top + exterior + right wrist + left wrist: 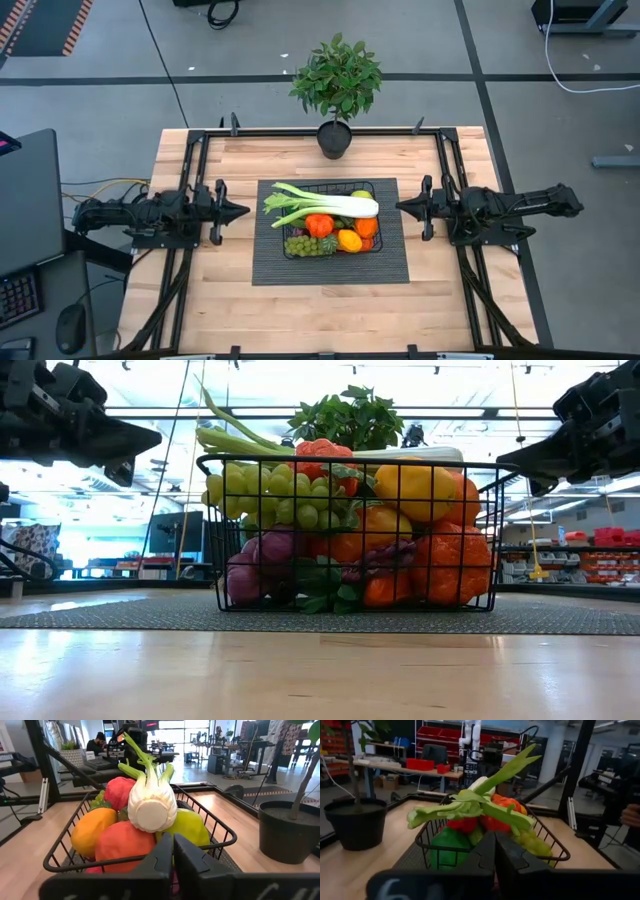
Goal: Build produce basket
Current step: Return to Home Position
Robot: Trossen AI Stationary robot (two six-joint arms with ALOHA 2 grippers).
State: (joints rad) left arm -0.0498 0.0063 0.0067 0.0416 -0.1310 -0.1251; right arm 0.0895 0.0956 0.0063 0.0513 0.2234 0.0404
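The job looks all but finished: every piece of produce [335,230] in view sits in the basket [330,184], which stands on the ribbed mat [390,262] midway between the two tools, near each tip but touching neither. The left tool [243,210] hovers over the tabletop [200,300] with the basket straight ahead of it; its fingers are pressed together to a thin seam and grip nothing. The right tool [401,206] faces it from the far side of the basket, likewise closed to a seam and empty. The basket is heaped above its rim. The long leek [330,203] lies across the top, its leafy end toward the left tool and its white cut end toward the right tool. Below it are green grapes [303,245] on the left tool's side, a yellow pepper [349,240] and orange pieces [319,225], with purple pieces [250,570] low in the pile. A potted plant [336,75] stands beyond the mat, off to one side of both tools. By my judgement only parking the arms is left.
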